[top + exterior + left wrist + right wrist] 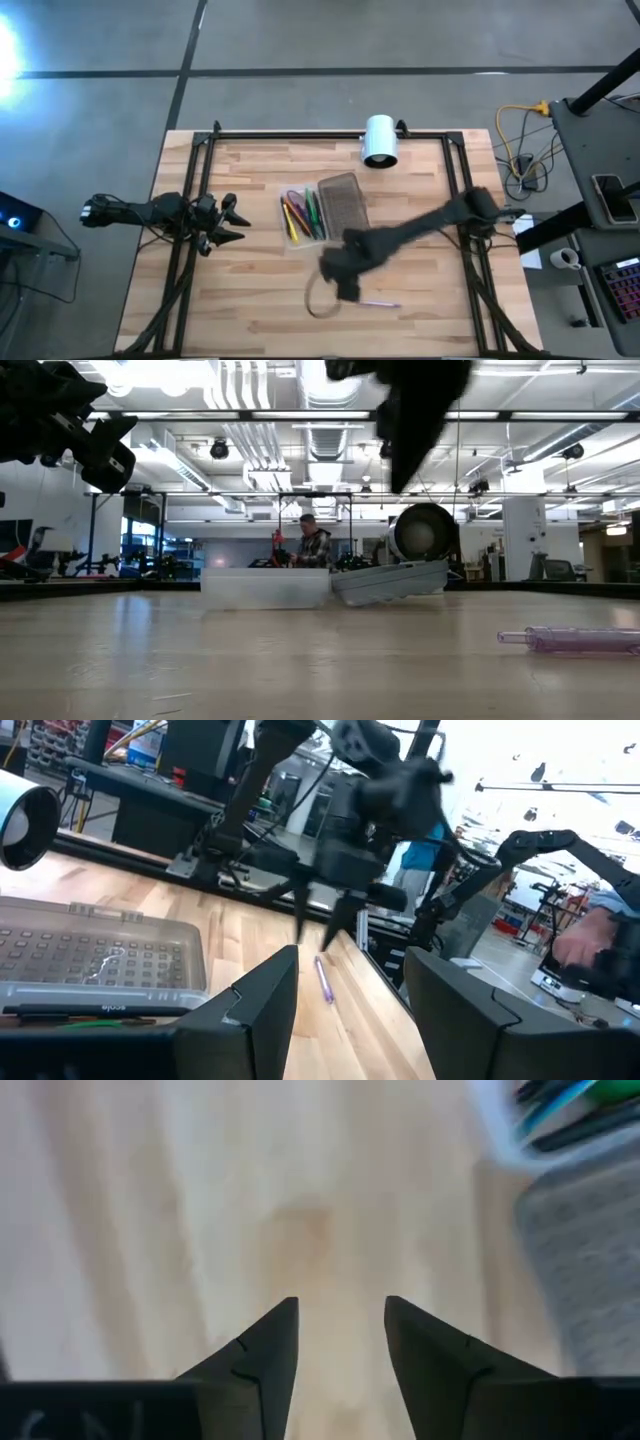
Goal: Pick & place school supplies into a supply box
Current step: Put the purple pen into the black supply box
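The supply box lies open in the middle of the table. Its tray (300,217) holds several coloured pens and pencils, and its dotted grey lid (342,204) leans beside it. A purple pen (381,303) lies flat on the wood nearer the front edge, also seen in the low view (580,639). My right gripper (345,280) hangs above the table between the box and that pen, pointing down, open, with nothing between its fingers (340,1305). My left gripper (228,222) waits at the table's left side, open and level (350,980).
A white cylinder (380,140) lies on its side at the far edge behind the box. A thin loop (318,299) of cable hangs from my right arm. Black frame rails (190,240) run along both sides. A person sits in the room beyond (312,545).
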Motion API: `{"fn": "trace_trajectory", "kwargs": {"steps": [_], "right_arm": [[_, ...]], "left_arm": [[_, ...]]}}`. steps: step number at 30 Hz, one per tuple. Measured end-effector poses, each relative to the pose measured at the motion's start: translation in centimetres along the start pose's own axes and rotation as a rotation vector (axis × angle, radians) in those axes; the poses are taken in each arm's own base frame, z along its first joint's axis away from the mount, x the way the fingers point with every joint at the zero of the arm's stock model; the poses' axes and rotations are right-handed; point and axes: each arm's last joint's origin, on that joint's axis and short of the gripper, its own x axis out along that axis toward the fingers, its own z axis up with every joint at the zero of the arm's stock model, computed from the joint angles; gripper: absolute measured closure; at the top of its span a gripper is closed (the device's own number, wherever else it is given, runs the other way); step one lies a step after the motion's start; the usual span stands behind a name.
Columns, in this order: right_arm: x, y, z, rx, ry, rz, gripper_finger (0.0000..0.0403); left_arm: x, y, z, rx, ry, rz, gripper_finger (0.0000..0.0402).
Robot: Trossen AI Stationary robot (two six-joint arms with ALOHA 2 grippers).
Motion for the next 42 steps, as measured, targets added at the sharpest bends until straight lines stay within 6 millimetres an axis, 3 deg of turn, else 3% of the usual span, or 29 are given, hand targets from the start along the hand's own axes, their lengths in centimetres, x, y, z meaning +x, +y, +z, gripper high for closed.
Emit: {"fn": "trace_trajectory", "kwargs": {"steps": [4, 7, 13, 17, 24, 31, 42], "right_arm": [[0.2, 3.5, -4.0, -0.131, -0.02, 0.009, 0.0258], [1.4, 5.5, -6.7, -0.202, 0.018, -0.002, 0.0242], [3.2, 7.6, -9.4, -0.149, 0.077, -0.043, 0.0197], [4.3, 7.9, -10.3, -0.097, 0.106, -0.067, 0.0172], [6.1, 6.5, -11.7, 0.055, 0.188, -0.116, 0.0157], [7.1, 6.6, -11.9, 0.047, 0.176, -0.042, 0.0192], [8.1, 5.0, -12.1, 0.184, 0.169, -0.104, 0.0298]], "left_arm": [[0.0, 0.0, 0.0, 0.0, 0.0, 0.0, 0.0233], [0.0, 0.0, 0.0, 0.0, 0.0, 0.0, 0.0233], [0.0, 0.0, 0.0, 0.0, 0.0, 0.0, 0.0233], [0.0, 0.0, 0.0, 0.0, 0.001, -0.001, 0.0233], [0.0, 0.0, 0.0, 0.0, 0.001, 0.0, 0.0233], [0.0, 0.0, 0.0, 0.0, 0.0, 0.001, 0.0233], [0.0, 0.0, 0.0, 0.0, 0.001, 0.001, 0.0233]]}}
